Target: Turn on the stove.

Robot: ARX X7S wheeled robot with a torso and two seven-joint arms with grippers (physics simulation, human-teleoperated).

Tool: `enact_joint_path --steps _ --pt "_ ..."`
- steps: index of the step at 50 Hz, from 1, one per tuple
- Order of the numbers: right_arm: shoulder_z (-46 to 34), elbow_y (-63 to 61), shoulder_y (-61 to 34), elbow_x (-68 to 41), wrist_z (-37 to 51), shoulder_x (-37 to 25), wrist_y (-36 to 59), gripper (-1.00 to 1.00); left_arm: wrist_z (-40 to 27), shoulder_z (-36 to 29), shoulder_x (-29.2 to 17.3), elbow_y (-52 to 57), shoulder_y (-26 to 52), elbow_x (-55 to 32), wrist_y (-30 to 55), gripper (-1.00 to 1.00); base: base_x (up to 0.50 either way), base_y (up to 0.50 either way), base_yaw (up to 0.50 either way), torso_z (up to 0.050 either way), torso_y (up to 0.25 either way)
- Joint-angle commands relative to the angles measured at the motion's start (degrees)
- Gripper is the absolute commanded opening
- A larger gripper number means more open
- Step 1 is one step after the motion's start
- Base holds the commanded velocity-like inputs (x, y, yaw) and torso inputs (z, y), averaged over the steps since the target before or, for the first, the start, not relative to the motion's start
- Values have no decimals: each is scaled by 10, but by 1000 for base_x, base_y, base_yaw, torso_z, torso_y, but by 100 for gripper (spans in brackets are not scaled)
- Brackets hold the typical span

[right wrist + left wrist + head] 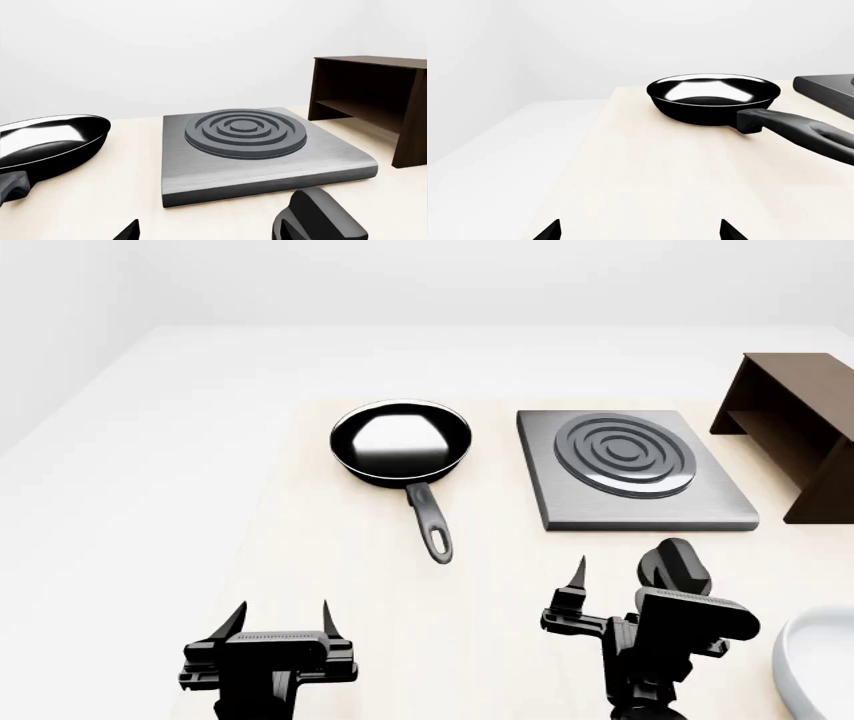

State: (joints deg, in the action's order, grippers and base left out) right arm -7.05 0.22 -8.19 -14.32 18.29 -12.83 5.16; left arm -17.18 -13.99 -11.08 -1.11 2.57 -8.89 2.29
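Observation:
The stove is a flat grey square hotplate with dark ring coils, on the light wooden table right of centre. It also fills the middle of the right wrist view. Its black knob stands in front of the stove's near edge, and shows in the right wrist view. My right gripper is open just short of the stove. In the right wrist view the knob overlaps one fingertip, and nothing lies between the jaws. My left gripper is open and empty near the table's front, also in the left wrist view.
A black frying pan sits left of the stove, its handle pointing toward me. It also shows in the left wrist view. A dark brown box-like shelf stands at the far right. A white bowl's rim shows at the lower right.

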Motion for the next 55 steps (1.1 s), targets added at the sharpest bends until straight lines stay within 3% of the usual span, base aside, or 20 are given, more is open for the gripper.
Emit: enact_joint_path --steps 1,41,55 --pt "28 86 -48 1 -4 13 -20 100 9 8 5 4 -4 -2 -6 100 0 0 0 0 0" --pt "29 313 -180 -3 -7 31 -51 100 -5 -1 -3 7 -1 -11 -4 100 0 0 0 0 0" --pt "37 428 -218 -5 -16 39 -108 100 -7 -4 -5 1 1 -13 -10 100 0 0 0 0 0"
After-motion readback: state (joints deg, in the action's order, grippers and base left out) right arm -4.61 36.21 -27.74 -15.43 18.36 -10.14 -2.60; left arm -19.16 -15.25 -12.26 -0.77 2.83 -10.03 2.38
